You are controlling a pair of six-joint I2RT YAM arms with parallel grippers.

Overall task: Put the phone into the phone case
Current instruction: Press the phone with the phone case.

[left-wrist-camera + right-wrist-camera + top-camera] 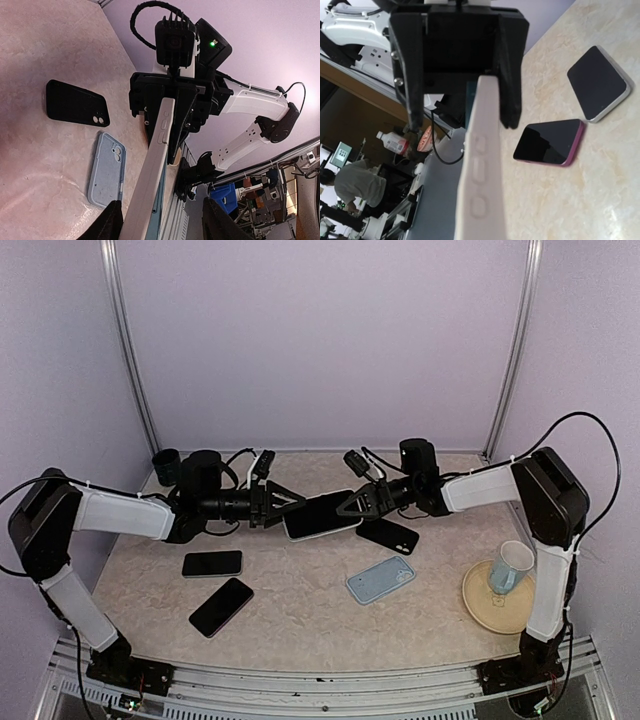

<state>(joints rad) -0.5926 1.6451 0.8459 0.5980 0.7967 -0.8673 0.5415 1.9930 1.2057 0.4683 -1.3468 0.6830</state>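
A phone in a white phone case [322, 515] hangs above the table's middle between both arms. My right gripper [348, 506] is shut on its right end; in the left wrist view that gripper [167, 145] clamps the case's far end. My left gripper [290, 508] stands open around the left end. Its dark fingers [107, 222] flank the case, one close beside it and the other well apart. The white case edge [150, 175] shows side buttons, with the phone's teal edge [161, 200] against it. In the right wrist view the case [482, 175] runs up into the left gripper [464, 122].
A black case [388, 535] and a light blue case [380, 579] lie right of centre. Two dark phones [212, 563] [221, 607] lie front left. A mug [511, 567] stands on a plate [485, 605] at right. A black cup [165, 465] sits back left.
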